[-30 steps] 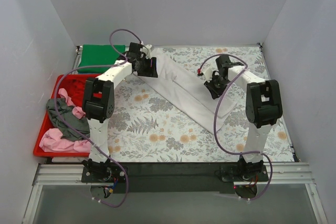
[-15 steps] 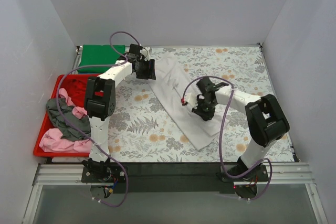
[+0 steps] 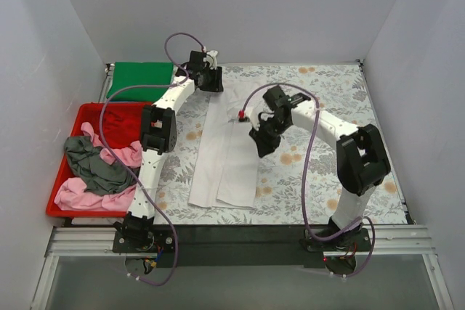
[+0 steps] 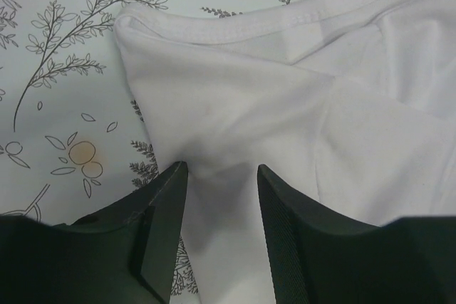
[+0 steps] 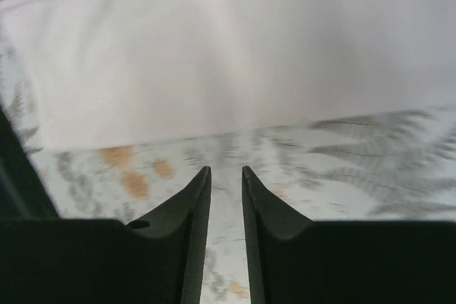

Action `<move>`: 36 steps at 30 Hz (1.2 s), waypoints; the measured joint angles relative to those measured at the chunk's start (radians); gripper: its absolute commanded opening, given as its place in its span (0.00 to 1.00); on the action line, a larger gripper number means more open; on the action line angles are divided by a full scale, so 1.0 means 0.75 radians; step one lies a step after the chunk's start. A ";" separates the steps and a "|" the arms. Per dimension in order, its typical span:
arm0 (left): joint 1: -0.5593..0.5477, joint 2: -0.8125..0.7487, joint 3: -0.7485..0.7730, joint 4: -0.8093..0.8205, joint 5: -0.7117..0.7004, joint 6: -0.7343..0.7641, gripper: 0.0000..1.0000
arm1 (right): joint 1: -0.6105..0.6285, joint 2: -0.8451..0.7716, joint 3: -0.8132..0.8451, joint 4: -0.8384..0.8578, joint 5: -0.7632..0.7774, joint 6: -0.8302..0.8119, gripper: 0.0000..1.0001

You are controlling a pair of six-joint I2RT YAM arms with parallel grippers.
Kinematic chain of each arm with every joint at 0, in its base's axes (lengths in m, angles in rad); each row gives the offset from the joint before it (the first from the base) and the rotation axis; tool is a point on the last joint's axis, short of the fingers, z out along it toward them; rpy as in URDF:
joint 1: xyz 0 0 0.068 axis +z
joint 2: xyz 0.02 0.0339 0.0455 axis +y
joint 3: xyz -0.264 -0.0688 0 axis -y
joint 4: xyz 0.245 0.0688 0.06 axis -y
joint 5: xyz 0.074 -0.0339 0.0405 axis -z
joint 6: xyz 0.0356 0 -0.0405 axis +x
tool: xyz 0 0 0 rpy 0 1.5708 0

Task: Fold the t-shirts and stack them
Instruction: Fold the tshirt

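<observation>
The large white t-shirt lies folded into a long narrow strip on the floral cloth, running from the back toward the front edge. My left gripper is at its far collar end. In the left wrist view the left gripper is open, jaws either side of the white cloth near the collar. My right gripper hovers just right of the strip. In its wrist view the right gripper is slightly open and empty, with the white shirt beyond it. A folded green t-shirt lies at the back left.
A red plastic bin at the left holds crumpled pink, grey and red shirts. The grey floral cloth covers the table. White walls close in the left, back and right sides.
The white shirt swung from a diagonal lie to a near-straight strip at centre left. My right gripper moved left and forward, then let go. My left gripper shifted back right and closed a little.
</observation>
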 measured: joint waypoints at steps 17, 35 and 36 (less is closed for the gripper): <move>0.035 -0.883 -0.983 0.213 0.264 -0.085 0.48 | -0.198 0.469 0.565 0.284 0.101 0.458 0.27; -0.015 -0.805 -1.347 0.215 0.303 -0.102 0.39 | -0.170 0.733 0.745 0.424 0.411 0.510 0.19; -0.014 -0.780 -1.306 0.210 0.293 -0.105 0.39 | -0.170 0.750 0.773 0.426 0.430 0.514 0.19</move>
